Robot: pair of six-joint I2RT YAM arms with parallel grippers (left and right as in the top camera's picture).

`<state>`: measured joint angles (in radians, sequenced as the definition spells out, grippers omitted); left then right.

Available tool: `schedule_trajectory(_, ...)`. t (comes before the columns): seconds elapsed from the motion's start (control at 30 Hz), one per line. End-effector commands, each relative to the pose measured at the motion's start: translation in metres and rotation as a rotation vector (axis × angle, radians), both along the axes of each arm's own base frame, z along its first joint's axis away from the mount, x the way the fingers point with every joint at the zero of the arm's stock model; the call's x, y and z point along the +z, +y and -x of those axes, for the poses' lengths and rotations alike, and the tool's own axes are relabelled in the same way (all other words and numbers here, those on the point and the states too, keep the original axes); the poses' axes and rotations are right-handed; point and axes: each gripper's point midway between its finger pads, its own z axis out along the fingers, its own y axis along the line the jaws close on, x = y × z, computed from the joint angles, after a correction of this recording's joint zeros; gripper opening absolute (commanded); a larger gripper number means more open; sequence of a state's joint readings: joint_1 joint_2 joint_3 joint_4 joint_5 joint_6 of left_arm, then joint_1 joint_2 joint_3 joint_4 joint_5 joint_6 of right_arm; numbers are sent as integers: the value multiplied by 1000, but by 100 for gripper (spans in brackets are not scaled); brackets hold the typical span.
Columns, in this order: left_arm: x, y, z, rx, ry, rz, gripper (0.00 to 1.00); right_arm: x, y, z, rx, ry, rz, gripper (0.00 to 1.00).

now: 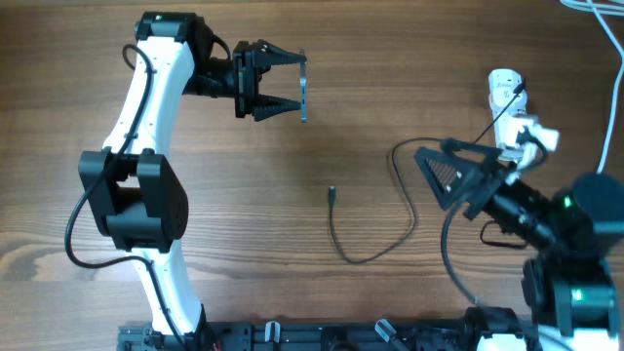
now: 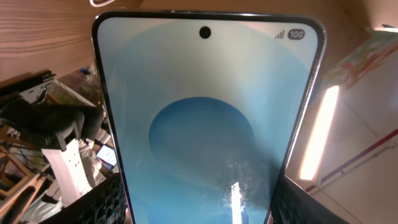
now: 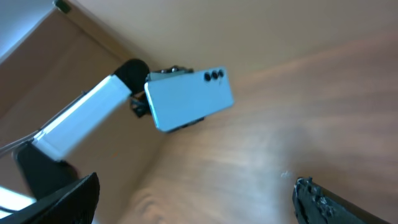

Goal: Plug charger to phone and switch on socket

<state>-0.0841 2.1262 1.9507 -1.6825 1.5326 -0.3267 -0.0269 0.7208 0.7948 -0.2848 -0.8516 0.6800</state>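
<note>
My left gripper (image 1: 292, 85) is shut on the phone (image 1: 304, 73) and holds it on edge above the table at the upper left. In the left wrist view the cyan-blue screen (image 2: 205, 124) fills the frame between the two fingers (image 2: 199, 208). The right wrist view shows the phone's pale blue back (image 3: 189, 96). The charger (image 1: 375, 255) lies curled on the table, its connector tip (image 1: 332, 193) free at mid-table. Its other end runs under the right arm towards the white socket (image 1: 505, 90). My right gripper (image 1: 429, 178) is open and empty, as the right wrist view (image 3: 199, 199) also shows.
A white cord (image 1: 606, 39) runs along the far right edge of the wooden table (image 1: 244, 214). The right arm covers part of the socket. The left arm's base stands at the front left (image 1: 136, 205).
</note>
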Motion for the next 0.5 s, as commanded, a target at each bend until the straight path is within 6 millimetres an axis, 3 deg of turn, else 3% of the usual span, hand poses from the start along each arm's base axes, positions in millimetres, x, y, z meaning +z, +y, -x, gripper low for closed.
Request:
schedule_trajectory(0.0, 23, 1, 5, 13, -46, 47, 57, 23, 26, 14, 260, -34, -86, 87)
schedule_trajectory(0.17, 23, 1, 5, 13, -46, 47, 58, 44, 23, 5, 166, -71, -21, 83)
schedule_trajectory(0.3, 23, 1, 5, 13, -47, 47, 58, 39, 13, -8, -35, 41, 326, 86)
schedule_trajectory(0.4, 23, 1, 5, 13, -47, 47, 58, 37, 30, -14, -60, 132, 604, 88)
schedule_trajectory(0.47, 23, 1, 5, 13, -47, 47, 58, 30, 55, -16, -27, 150, 736, 96)
